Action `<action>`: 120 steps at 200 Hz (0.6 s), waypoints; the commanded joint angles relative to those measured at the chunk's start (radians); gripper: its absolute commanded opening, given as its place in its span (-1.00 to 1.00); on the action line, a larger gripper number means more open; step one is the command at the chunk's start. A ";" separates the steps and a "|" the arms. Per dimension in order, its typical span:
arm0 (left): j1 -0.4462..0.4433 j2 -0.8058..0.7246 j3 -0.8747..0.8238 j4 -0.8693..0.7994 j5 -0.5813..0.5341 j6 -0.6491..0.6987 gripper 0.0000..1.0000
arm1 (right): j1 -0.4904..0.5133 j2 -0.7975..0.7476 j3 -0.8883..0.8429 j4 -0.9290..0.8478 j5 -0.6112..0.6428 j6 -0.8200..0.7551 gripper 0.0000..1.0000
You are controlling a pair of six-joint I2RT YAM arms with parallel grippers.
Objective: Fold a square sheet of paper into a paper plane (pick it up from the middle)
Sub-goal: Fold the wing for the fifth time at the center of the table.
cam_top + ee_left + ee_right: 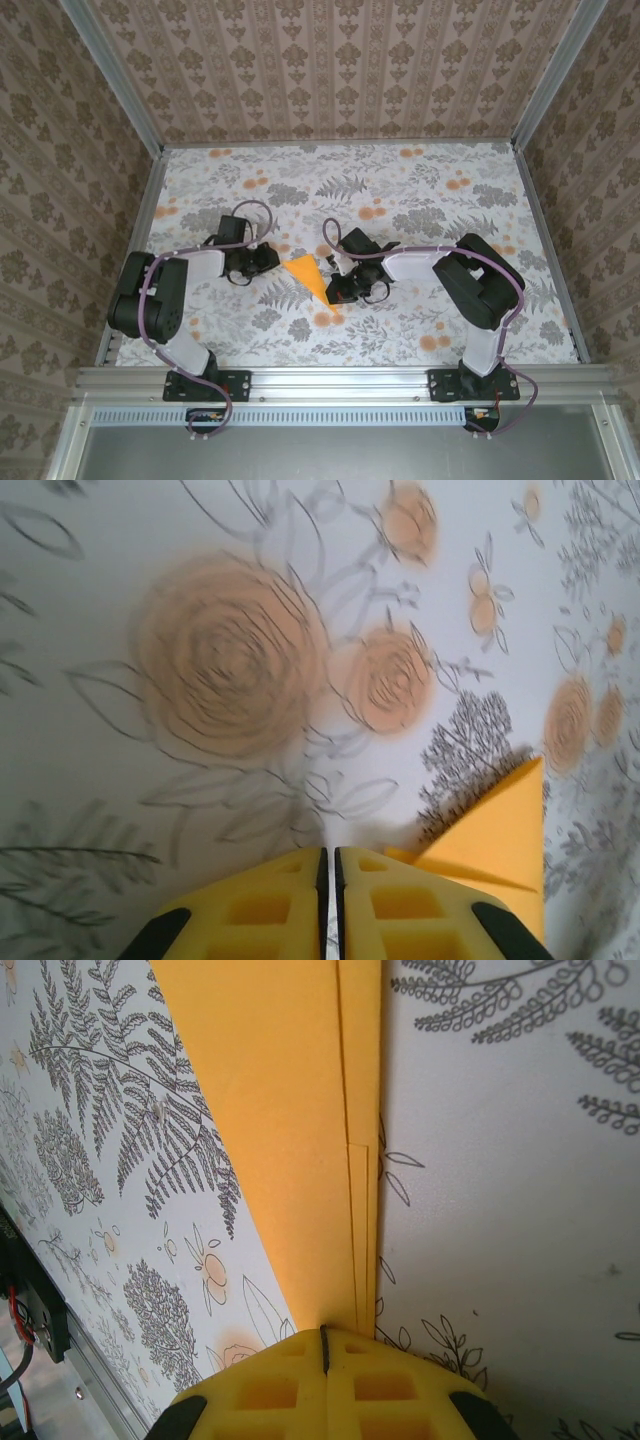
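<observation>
The orange-yellow paper (306, 276) lies on the flowered tablecloth between the two arms, folded into a narrow pointed wedge with stacked layers along one long edge. My left gripper (267, 261) is at its wide left end. In the left wrist view this gripper (330, 851) is slightly open, and the paper (500, 830) lies just right of its fingers with nothing seen between them. My right gripper (335, 288) is at the wedge's narrow near end. In the right wrist view the folded paper (290, 1110) runs flat from under the shut fingertips of this gripper (323, 1331).
The tablecloth (420, 210) carries grey leaf and orange flower prints. Aluminium rails (340, 378) border the table, with patterned walls on three sides. A black mount and rail (40, 1325) show at the left of the right wrist view.
</observation>
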 commanded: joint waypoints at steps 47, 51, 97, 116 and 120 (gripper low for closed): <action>-0.034 -0.157 0.063 -0.208 -0.134 -0.028 -0.46 | 0.005 -0.067 -0.021 -0.081 0.115 0.055 -0.64; -0.046 -0.175 0.064 -0.226 -0.147 -0.038 -0.42 | 0.004 -0.081 -0.012 -0.078 0.120 0.058 -0.56; -0.187 -0.301 0.111 -0.452 -0.356 -0.100 0.16 | -0.022 -0.226 0.047 -0.156 0.314 -0.029 0.28; -0.275 -0.307 0.138 -0.527 -0.429 -0.148 0.39 | -0.054 -0.274 0.036 -0.177 0.407 -0.065 0.38; -0.289 -0.305 0.140 -0.534 -0.436 -0.161 0.43 | -0.063 -0.281 0.031 -0.175 0.420 -0.067 0.40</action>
